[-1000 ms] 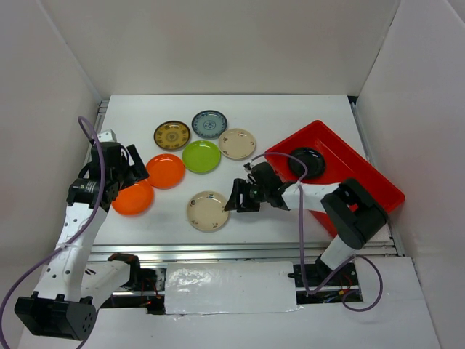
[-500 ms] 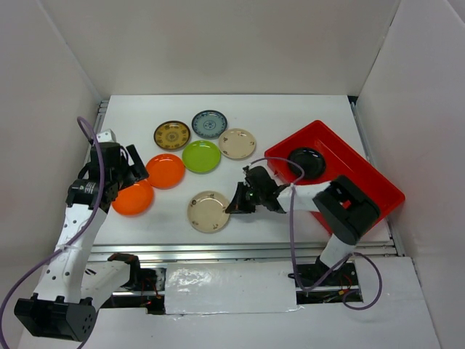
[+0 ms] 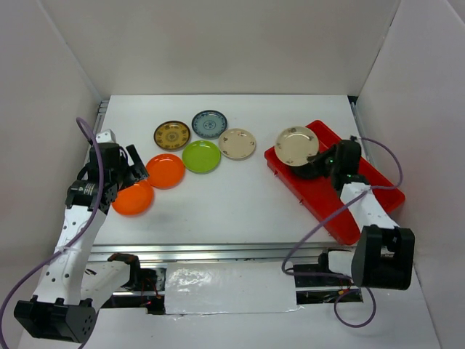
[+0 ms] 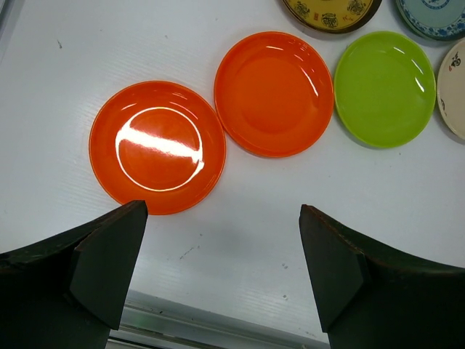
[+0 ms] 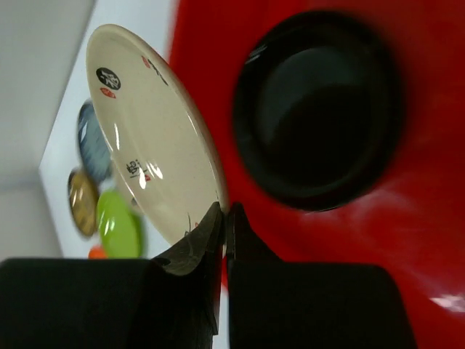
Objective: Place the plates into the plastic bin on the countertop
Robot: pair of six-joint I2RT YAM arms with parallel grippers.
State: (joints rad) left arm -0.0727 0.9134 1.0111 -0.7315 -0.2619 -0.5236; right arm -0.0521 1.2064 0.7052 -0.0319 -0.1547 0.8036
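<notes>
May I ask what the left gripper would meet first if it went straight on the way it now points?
The left gripper would likely meet bare countertop first, just short of the near orange plate. One finger may clip that plate's rim, though depth is unclear.

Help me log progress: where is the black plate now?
In the top view's right side, the black plate lies at the far end of the red bin, partly under the beige plate held by the right gripper.

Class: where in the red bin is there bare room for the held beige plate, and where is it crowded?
Free: the red bin floor between the black plate and the near wall. Crowded: the far corner holding that plate.
</notes>
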